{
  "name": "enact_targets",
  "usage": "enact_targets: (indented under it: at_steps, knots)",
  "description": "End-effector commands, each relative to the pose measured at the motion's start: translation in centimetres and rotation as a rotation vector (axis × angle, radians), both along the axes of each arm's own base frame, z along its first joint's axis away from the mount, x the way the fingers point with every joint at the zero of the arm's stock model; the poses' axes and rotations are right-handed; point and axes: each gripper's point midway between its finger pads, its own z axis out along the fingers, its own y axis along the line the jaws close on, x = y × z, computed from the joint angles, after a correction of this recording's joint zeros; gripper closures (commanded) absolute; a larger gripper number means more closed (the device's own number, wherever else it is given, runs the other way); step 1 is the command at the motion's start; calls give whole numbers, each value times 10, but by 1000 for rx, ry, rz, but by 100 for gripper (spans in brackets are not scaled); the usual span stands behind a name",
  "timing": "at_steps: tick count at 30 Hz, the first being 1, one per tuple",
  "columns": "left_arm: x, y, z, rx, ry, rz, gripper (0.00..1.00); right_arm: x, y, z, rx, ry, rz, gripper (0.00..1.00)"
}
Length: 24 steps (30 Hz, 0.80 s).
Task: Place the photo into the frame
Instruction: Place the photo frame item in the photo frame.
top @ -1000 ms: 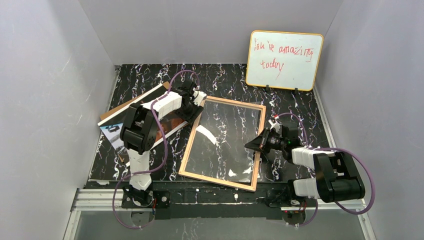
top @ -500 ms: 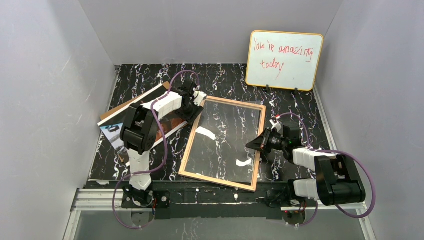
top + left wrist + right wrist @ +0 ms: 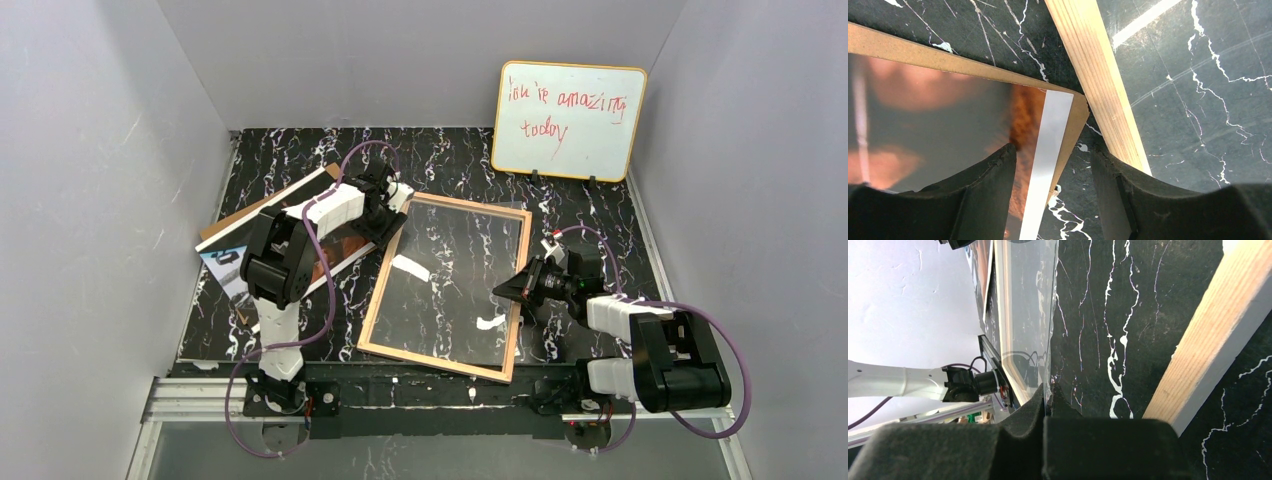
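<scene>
Black foam fingers of the right gripper (image 3: 1048, 395) are pressed together on the edge of the clear pane (image 3: 450, 280), about midway along the right side of the frame (image 3: 1198, 340). Compared with one second earlier, this arm's elbow sits slightly further right. The white glint on the pane has also moved up from the near rail toward the middle. The frame lies tan side up at the centre of the black marble table (image 3: 450, 160), in the same position as before.

At the frame's far left corner, the left gripper (image 3: 1053, 155) is unmoved. It stands about half spread and grips nothing: one finger is over the photo (image 3: 938, 115), the other over the frame's wooden rail. The photo lies face up on the brown backing board (image 3: 1075, 117), left of the frame, and the board's corner reaches the rail.

At the far right, the orange-rimmed whiteboard (image 3: 570, 120) reads "you're amazing today" in red handwriting.
</scene>
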Motion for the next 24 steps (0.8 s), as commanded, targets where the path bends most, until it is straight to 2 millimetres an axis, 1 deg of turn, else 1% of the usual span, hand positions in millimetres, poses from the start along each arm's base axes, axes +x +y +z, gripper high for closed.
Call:
enact_targets:
  at_steps: [1, 24]
  knots:
    - [-42, 3, -31, 13, 173, -14, 46, 8, -2, 11, 8, -63, -1, 99]
    - [-42, 4, -31, 16, 172, -17, 46, 1, -3, 7, 13, -44, -15, 99]
